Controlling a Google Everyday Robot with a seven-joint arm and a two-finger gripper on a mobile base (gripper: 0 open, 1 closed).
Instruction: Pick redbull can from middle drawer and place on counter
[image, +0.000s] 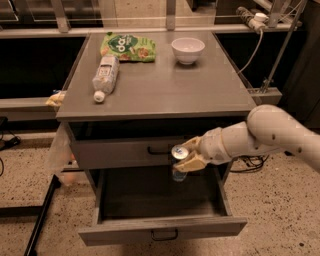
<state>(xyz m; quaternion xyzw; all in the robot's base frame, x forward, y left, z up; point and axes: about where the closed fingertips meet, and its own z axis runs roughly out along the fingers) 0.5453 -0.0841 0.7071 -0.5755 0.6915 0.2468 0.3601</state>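
**Silver-topped can held above the open drawer, desk top not yet reached**

Item 1, redbull can (178, 152): slim and upright, long axis vertical, shiny lid facing up. It sits at centre frame, clear of the drawer floor and level with the front of the upper drawer (120, 151). No brand writing can be read on it, since the body is dark and partly covered.

Item 2, gripper (187, 155): cream fingers clamped on the can's upper body from the right. The pale arm (270, 132) runs off to the right edge of the frame.

Item 3, middle drawer (125, 231): pulled out at lower centre, dark inside. From where I stand nothing shows within it.

Item 4, desk (165, 85): its grey top lies above the can in the frame. The front lip overhangs just above the gripper. By my reckoning the can must come out towards the viewer, then rise past that lip, before it goes in over the open patch at centre.

Item 5, other stock on the desk:
- Plastic bottle (105, 76) lying on its side at upper left, its label print illegible.
- Green pouch (128, 46) with large white lettering I cannot make out.
- White bowl (188, 49), unmarked.
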